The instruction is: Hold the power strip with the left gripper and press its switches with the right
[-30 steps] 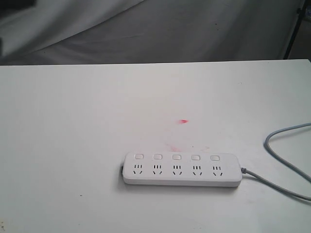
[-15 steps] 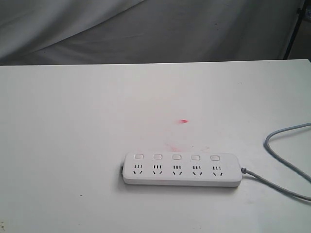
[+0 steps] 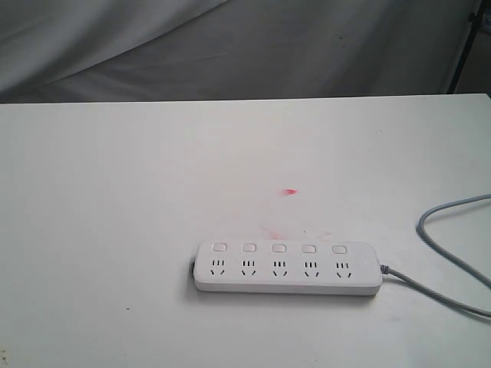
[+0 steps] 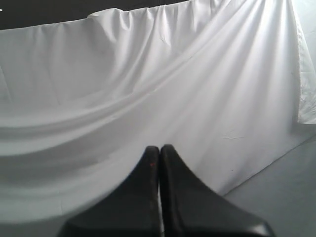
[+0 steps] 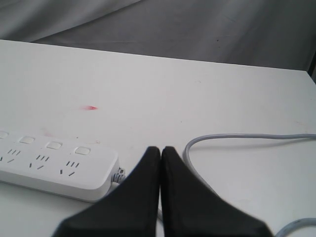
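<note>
The white power strip (image 3: 288,267) lies flat on the white table, its long side across the exterior view, with a row of small white switches (image 3: 278,248) along its far edge. Its grey cord (image 3: 445,253) leaves the right end and loops away. Neither arm shows in the exterior view. In the right wrist view my right gripper (image 5: 161,149) is shut and empty, held high above the table, well short of the power strip (image 5: 54,168) and cord (image 5: 222,138). My left gripper (image 4: 159,148) is shut and empty, facing only draped white cloth.
A small red mark (image 3: 290,192) stains the table (image 3: 115,215) behind the strip. Grey-white cloth (image 3: 230,46) hangs beyond the table's far edge. A dark stand leg (image 3: 464,46) is at the far right corner.
</note>
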Tool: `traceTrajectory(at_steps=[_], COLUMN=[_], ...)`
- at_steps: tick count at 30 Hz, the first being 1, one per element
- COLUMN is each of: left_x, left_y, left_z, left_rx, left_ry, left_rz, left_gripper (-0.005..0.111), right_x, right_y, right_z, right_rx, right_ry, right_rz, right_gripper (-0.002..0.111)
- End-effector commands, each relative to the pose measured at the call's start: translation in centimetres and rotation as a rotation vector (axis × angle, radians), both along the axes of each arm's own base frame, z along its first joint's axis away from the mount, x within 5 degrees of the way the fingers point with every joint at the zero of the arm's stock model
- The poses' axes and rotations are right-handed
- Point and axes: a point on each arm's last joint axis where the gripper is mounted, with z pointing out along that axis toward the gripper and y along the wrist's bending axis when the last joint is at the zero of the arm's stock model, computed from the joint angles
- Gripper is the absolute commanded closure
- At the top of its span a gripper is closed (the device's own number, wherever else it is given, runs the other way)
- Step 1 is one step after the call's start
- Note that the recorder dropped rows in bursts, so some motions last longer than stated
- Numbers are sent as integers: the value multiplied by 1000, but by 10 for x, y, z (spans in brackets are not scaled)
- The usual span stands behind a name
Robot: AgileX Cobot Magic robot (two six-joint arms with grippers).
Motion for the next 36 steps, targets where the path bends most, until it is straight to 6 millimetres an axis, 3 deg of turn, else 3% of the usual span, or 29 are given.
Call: traceTrajectory(at_steps=[1,11,16,22,32,36], left_x=[0,1,3,10,18,25], left_y=[-1,-1,10,15,16,18], left_z=[-2,-5,-13,-39,-62,-90], left_rx=[-11,-2,-150,-164,-177,-189], left_ry=[5,35,89,120,189,273], left_rz=[-7,-6,65,106,110,116], left_gripper=[106,106,106,106,106,106], right_x=[0,0,0,0,0,0], right_y=[0,0,0,0,0,0], right_z=[-1,-1,-1,-1,-1,-1], right_rx=[5,5,5,5,5,5], right_ry=[-7,-7,-7,-7,-7,-7], right_rz=[2,2,2,2,2,2], right_gripper=[108,108,108,108,108,108])
